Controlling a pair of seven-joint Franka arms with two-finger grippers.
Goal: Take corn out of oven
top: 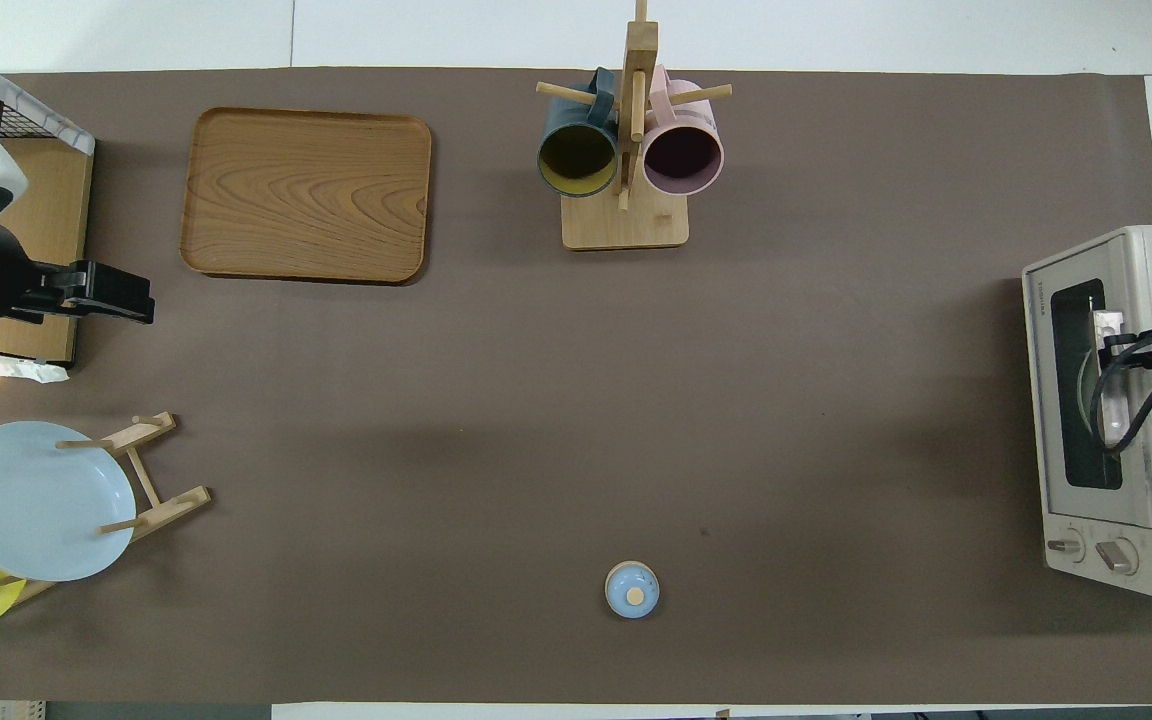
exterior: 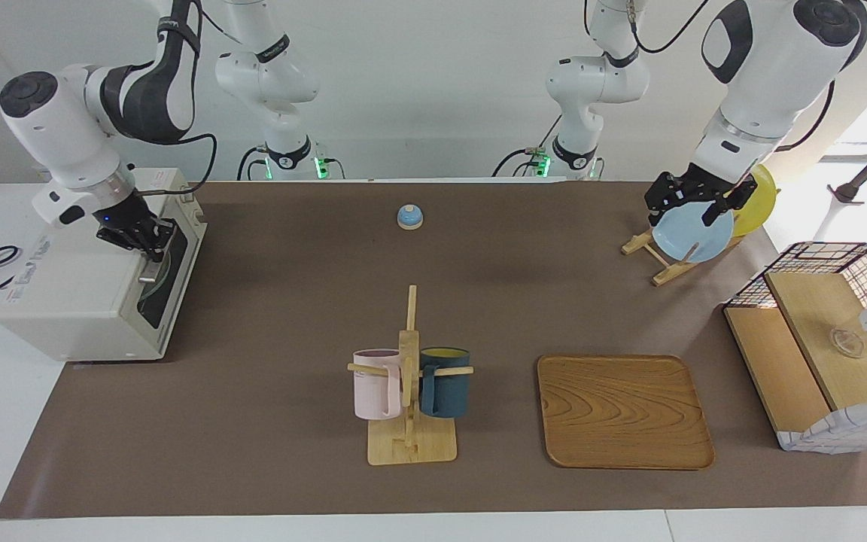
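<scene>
The cream-white oven (exterior: 80, 301) stands at the right arm's end of the table, and its dark glass door (exterior: 166, 282) looks closed. It also shows in the overhead view (top: 1136, 540). The corn is hidden; I see no yellow cob in either view. My right gripper (exterior: 149, 245) is at the top edge of the oven door by the metal handle (top: 1106, 322). My left gripper (exterior: 693, 202) is open and empty, up beside the basket shelf (exterior: 655, 256) at the left arm's end; it also shows in the overhead view (top: 106, 292).
A light blue plate (exterior: 693, 233) and a yellow plate (exterior: 757, 199) stand in the rack. A wooden tray (exterior: 622, 410), a mug stand (exterior: 411, 444) with a pink and a dark blue mug, a small blue bell (exterior: 409, 217) and a wire-and-wood basket shelf (exterior: 817, 339) are on the table.
</scene>
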